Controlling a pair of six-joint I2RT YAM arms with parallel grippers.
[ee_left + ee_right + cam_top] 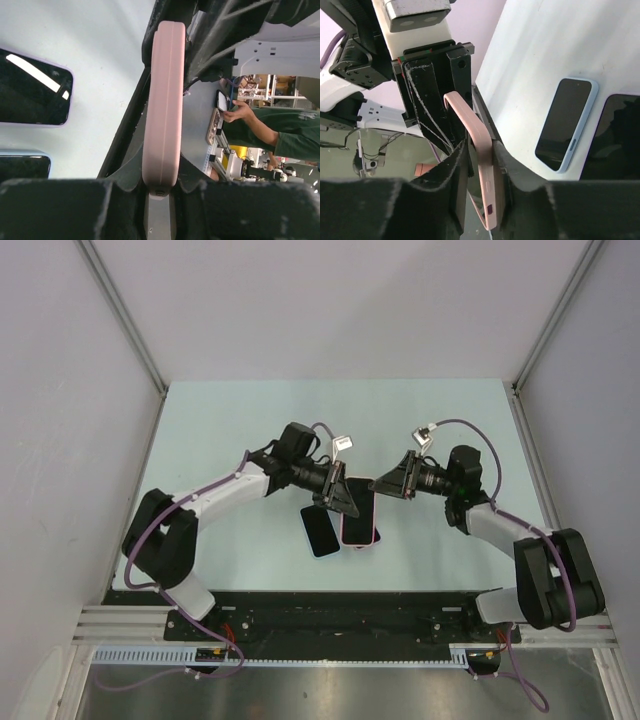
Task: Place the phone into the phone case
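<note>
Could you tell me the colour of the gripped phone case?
The phone case is pale pink; left wrist view.

The pink phone case [162, 100] stands edge-on, its near end clamped in the left gripper's [160, 192] jaws, with the right gripper's [175, 20] jaws flanking its far end. At left, a lilac-rimmed phone [30, 90] and a blue-rimmed phone [22, 167] lie on the table [100, 50].

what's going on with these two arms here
The left arm holds a pink phone case above the table. The left gripper pinches it, and the right gripper's jaws are open around it. The case has a phone in it. Two phones lie screen-up on the table, a light blue phone and a lavender phone.
</note>
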